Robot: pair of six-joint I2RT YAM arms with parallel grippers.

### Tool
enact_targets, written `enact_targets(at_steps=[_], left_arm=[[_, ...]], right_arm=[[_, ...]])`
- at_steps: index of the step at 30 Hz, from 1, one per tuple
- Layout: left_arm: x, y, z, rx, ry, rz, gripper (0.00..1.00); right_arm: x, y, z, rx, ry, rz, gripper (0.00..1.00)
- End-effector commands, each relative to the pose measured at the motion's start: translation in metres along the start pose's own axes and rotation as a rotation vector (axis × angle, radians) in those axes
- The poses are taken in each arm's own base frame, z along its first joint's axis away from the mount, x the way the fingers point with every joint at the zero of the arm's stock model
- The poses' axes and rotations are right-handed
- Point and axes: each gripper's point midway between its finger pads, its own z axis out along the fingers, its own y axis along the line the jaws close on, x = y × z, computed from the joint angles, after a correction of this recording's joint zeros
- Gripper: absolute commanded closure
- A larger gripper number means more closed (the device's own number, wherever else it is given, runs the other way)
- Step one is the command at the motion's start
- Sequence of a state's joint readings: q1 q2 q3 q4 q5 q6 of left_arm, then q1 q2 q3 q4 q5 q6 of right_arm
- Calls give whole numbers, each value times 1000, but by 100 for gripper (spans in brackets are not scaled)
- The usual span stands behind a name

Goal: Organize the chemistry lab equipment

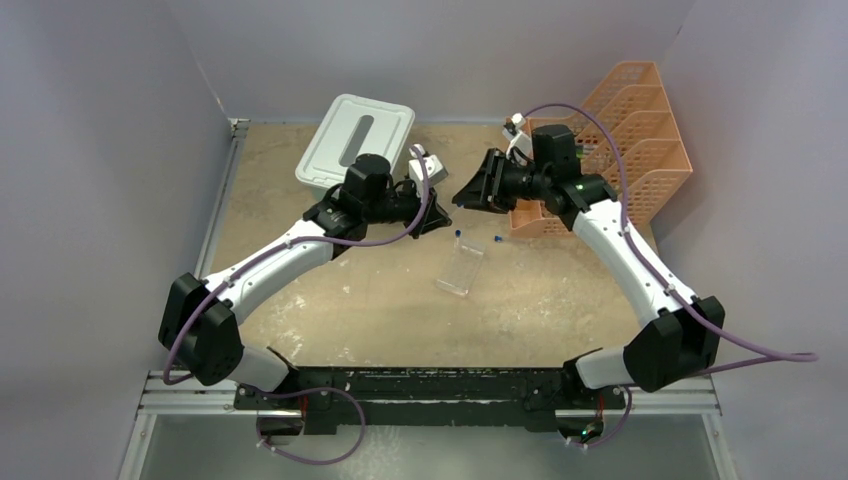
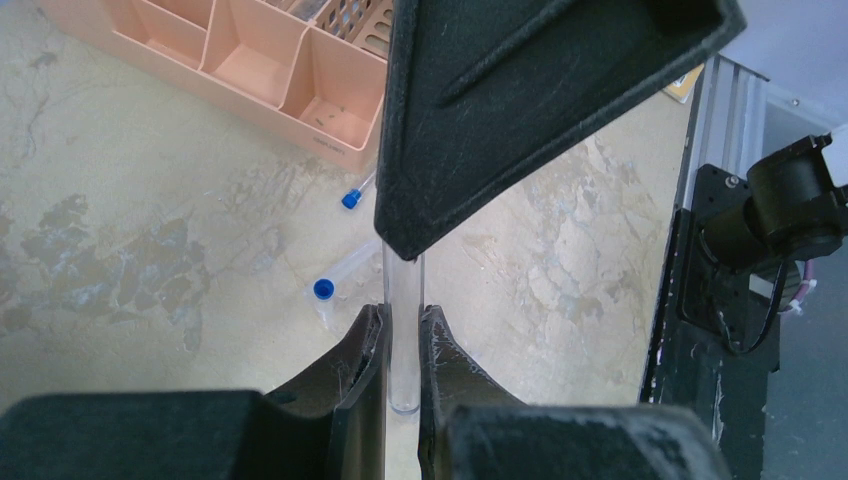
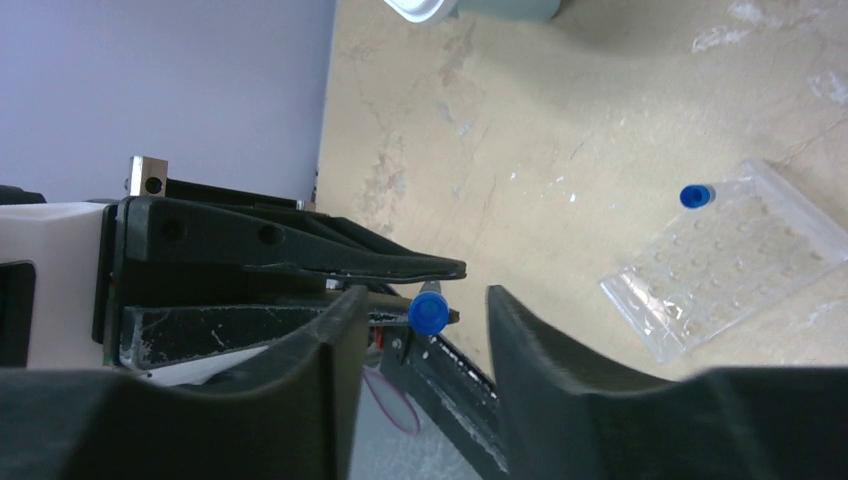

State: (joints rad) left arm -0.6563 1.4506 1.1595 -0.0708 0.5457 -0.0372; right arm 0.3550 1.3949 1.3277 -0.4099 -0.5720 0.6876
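**Tray** (image 1: 650, 170): orange, tiered, just behind the right gripper (image 3: 428, 298), on its outer side. Not part of the sorting.

**Lid** (image 1: 355, 135): white, on top of a pale green bin, beyond the left gripper (image 2: 403, 312) and off to its left.

**Left gripper:** clenched on the held tube (image 2: 403, 350). Grips low on the clear barrel, with the rounded end poking out on the wrist side. Probably chosen so the capped end stays free for the other arm.

**Right gripper:** released, jaws spread to either side of the blue cap with a gap on each side. Meets the left gripper nose to nose above mid-table. Judged to be poised for a handover, not yet closed.

**Rack** (image 1: 462, 268): clear, on the table below both grippers and a little nearer the bases. Likely where the tubes are meant to go.

**Held tube:** in the air between the two grippers, well above the rack and touching only the left fingers.

**Rack tube** (image 3: 697, 195): blue-capped, at the rack's far edge below the grippers. Whether seated in a hole or just lying against the rack cannot be told.

**Stray tube** (image 2: 351, 198): blue-capped, loose on the table between rack and tray, below the right gripper. Not yet collected.
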Motion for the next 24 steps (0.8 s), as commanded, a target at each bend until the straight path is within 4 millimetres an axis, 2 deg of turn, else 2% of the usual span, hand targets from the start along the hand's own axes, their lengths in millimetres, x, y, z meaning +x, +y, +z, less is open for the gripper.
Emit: enact_targets(at_steps=[1,5,13,17,22,24], left_arm=[[-37,-12,-9,38,-83,115,100],[-38,-13,-9,46,-86,116,100],[-41,-15,-8,55,-100,114,100],[-45,-14,-9,51,-113,118,100],[-44,-17,-10,55,-113,71,100],[-51,-18,-9,64,-141,82,100]], right_arm=[[-10,25,-21,-90,-20,-62,60],[-6,26,-20,-118,7,-56,68],[-3,27,-15,-149,34,-60,68],[-1,26,-13,-162,54,-59,77],[-1,28,-14,-166,55,-78,78],[-1,26,-12,-166,64,-80,78]])
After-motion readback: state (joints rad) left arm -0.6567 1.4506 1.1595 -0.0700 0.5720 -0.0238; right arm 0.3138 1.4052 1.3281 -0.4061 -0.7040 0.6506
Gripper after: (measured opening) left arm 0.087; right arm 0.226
